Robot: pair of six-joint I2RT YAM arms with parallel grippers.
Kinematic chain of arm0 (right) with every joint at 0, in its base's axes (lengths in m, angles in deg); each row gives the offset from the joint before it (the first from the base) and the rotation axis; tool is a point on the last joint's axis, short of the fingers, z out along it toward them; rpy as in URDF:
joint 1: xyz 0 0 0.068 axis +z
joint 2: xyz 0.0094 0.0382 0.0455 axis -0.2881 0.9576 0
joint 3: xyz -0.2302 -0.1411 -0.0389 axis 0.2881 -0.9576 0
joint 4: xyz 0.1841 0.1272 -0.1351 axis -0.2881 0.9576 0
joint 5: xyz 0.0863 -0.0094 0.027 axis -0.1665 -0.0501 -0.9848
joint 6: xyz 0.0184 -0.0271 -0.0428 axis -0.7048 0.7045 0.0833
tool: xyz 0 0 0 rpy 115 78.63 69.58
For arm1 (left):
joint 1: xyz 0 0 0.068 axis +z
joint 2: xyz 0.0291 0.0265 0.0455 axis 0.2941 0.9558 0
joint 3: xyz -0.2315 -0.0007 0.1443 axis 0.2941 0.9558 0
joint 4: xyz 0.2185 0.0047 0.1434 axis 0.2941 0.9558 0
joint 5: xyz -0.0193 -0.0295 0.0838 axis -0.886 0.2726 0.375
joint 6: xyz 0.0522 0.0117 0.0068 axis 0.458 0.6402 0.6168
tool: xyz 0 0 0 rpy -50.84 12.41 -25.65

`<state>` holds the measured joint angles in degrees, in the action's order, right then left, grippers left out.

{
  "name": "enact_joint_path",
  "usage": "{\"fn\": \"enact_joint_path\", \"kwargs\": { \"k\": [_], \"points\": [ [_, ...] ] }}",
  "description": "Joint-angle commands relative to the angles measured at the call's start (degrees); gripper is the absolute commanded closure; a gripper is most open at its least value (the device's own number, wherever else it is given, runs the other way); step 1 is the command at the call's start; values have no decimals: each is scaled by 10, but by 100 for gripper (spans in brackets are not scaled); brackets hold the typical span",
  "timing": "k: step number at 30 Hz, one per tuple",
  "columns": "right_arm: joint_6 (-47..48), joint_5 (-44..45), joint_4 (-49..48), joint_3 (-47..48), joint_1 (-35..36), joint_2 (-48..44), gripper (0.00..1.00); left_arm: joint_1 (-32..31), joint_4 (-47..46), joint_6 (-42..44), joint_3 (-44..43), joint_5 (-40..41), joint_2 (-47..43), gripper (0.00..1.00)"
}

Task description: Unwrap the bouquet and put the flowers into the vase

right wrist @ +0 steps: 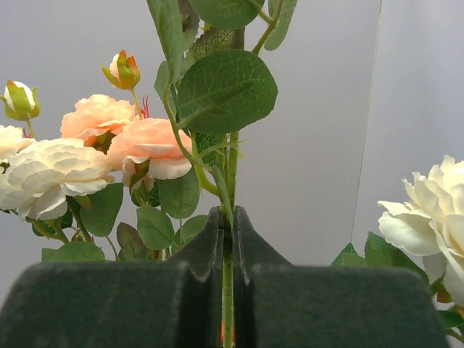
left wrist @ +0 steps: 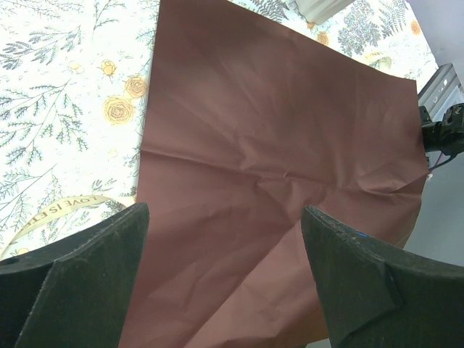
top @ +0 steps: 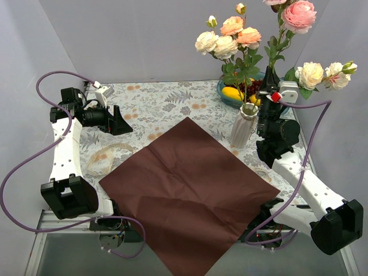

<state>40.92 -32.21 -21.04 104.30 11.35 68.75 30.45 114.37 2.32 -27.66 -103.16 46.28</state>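
– So, what's round the vase?
– Teal fruit bowl just behind, R arm close on its right. Peach and cream roses already stand in it.
– R gripper?
– Pinched on a green stem, pink rose on top. Cream blooms far right are prob. the same stem.
– L gripper?
– Spread wide above the dark red paper, which lies flat. Ribbon lies loose beside it.
– Surface?
– Floral cloth, plain grey walls.
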Motion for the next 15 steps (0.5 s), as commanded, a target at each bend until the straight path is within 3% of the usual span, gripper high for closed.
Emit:
{"fn": "enact_joint_path", "kwargs": {
  "k": [1,15],
  "points": [
    [-22,-7,-60,-12,-8,12,99,1,2,2,-14,-16,-5,15],
    [-28,-6,-79,-22,-19,43,99,2,7,8,0,-14,-22,15]
  ]
}}
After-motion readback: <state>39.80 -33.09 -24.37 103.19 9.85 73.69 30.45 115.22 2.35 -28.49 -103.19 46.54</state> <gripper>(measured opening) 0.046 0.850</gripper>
